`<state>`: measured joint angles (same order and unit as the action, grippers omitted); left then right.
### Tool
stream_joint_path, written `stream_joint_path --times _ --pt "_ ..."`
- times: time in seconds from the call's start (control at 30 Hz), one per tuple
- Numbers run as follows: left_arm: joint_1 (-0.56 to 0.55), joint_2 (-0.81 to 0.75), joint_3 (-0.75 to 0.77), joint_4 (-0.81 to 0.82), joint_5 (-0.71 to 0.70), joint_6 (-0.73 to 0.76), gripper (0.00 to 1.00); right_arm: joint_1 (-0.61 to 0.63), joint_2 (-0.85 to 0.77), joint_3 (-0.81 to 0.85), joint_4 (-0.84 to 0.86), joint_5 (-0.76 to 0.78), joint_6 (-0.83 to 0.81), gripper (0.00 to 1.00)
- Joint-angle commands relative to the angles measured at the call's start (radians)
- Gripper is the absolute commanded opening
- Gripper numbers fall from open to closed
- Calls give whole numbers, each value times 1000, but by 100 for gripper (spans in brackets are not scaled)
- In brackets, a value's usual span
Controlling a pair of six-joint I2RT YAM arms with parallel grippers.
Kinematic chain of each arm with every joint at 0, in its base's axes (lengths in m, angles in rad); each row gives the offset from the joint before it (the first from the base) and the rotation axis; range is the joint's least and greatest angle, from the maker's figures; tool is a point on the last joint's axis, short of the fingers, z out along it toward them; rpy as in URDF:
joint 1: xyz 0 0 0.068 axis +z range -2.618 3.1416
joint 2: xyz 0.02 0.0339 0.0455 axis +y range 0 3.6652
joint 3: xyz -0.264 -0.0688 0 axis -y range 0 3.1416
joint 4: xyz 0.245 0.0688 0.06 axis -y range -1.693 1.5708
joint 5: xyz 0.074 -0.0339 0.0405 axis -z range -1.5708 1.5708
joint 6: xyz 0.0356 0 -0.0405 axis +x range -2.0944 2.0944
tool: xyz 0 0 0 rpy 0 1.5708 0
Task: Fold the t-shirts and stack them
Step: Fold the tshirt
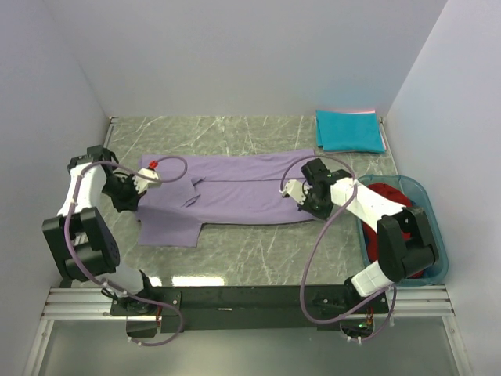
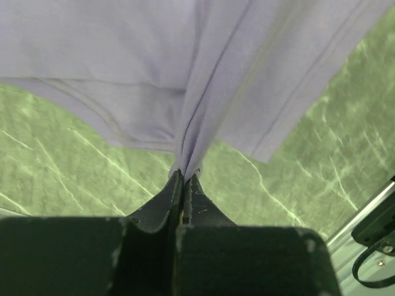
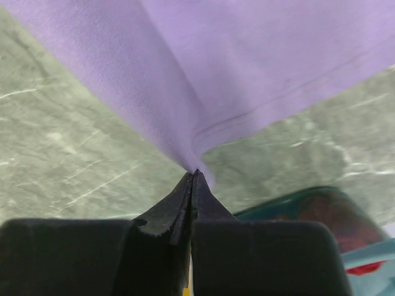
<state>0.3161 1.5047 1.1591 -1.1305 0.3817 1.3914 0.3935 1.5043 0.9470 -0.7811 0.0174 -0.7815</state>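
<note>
Lavender t-shirt (image 1: 235,196) spans between left end effector (image 2: 184,177) and right end effector (image 3: 195,176), both pinching its fabric.

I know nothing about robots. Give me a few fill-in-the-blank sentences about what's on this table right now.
The left end effector and right end effector are each ____ on the lavender t-shirt. The teal t-shirt at the far corner is already ____. The dark red t-shirt sits in the teal bin on the ____ side of the table.
Missing words: shut; folded; right.
</note>
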Motion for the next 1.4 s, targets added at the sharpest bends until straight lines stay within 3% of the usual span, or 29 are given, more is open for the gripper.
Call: stream_joint_path --times 0.0,0.27,0.53,1.37 --pt "-20 57 92 -35 56 -95 1 -30 46 91 -32 3 -44 0" --pt "-74 206 273 8 68 -239 1 -85 171 255 -63 21 -102 0" --pt "-110 324 338 72 13 -325 1 -104 263 341 -66 29 -130 0" --pt "-112 473 459 132 -27 -365 1 -130 410 469 -61 61 -163 0"
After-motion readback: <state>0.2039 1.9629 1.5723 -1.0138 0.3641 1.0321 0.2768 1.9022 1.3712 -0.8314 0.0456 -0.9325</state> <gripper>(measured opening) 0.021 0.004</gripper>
